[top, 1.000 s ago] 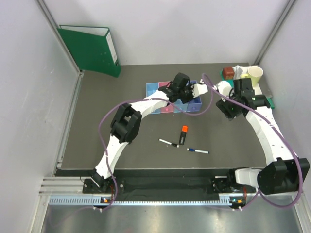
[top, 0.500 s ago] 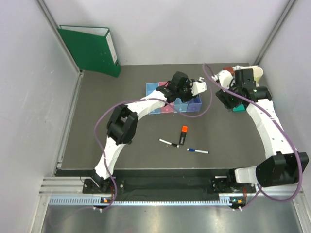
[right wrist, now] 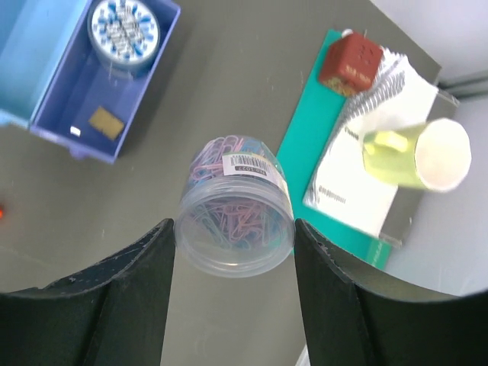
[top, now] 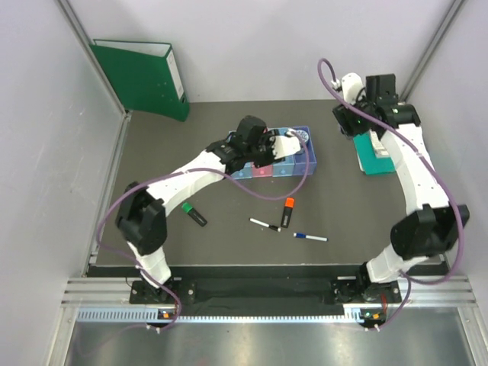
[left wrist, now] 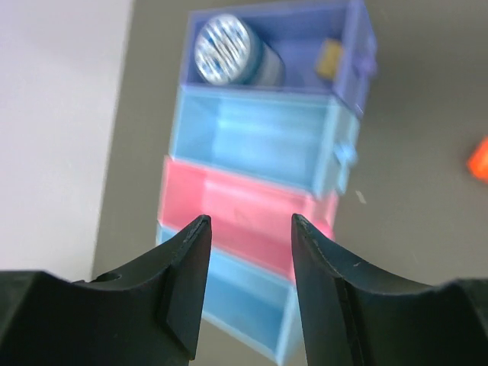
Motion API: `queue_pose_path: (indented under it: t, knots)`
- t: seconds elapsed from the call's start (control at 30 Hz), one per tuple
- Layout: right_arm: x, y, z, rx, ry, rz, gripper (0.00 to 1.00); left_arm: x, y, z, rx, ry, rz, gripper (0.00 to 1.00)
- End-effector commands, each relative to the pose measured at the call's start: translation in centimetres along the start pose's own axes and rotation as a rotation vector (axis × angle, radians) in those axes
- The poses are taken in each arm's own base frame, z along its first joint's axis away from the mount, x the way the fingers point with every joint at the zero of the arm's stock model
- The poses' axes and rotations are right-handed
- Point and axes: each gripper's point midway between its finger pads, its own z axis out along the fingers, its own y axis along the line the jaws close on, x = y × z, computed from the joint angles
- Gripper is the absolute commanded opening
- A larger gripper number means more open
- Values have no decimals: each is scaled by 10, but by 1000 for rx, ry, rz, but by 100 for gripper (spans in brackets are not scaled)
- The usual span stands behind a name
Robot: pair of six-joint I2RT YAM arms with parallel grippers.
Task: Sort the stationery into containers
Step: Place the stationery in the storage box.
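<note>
Stationery sorting
The right gripper (right wrist: 233,229) grasped the clip cup (right wrist: 235,200); the left gripper (left wrist: 249,221) hung released above the pink bin (left wrist: 244,194).

A row of four joined translucent rectangular bins (top: 284,169) lies on the tabletop (top: 168,152). Its purple end bin (left wrist: 358,46) holds a round blue-white tub (left wrist: 225,49) and a small tan block (left wrist: 329,59). Beside it come the blue bin (left wrist: 252,133), the pink bin (left wrist: 229,210) and the light blue bin (left wrist: 252,305). A green-capped black highlighter (top: 193,214) lies well apart from an orange-capped black highlighter (top: 288,211), which lies just beside one thin white pen (top: 264,224), with a second thin white pen (top: 310,237) near. A small clear cup (right wrist: 234,206) of coloured paper clips is gripped in the right end effector (right wrist: 232,226).
</note>
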Motion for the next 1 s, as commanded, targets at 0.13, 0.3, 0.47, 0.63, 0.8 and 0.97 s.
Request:
queue_pose_path:
  t: [0.13,0.3,0.47,0.63,0.8,0.97]
  knots:
    - [-80,24,59,-92,-115,-53,27,49,-59,-83,155,155,2,51]
    - [-110,61,104,-152,-145,-106,27,92,-74,-115,126,258,51,50]
    - [-126,94,141,-181,-166,-138,27,121,-83,-136,105,353,-21,50]
    - [-132,125,160,-216,-182,-166,27,161,-79,-154,83,539,-331,50]
    - [-126,145,175,-244,-171,-160,27,179,-74,-164,41,632,-453,50]
    - [-117,156,178,-259,-158,-172,27,201,-88,-176,73,754,-669,49]
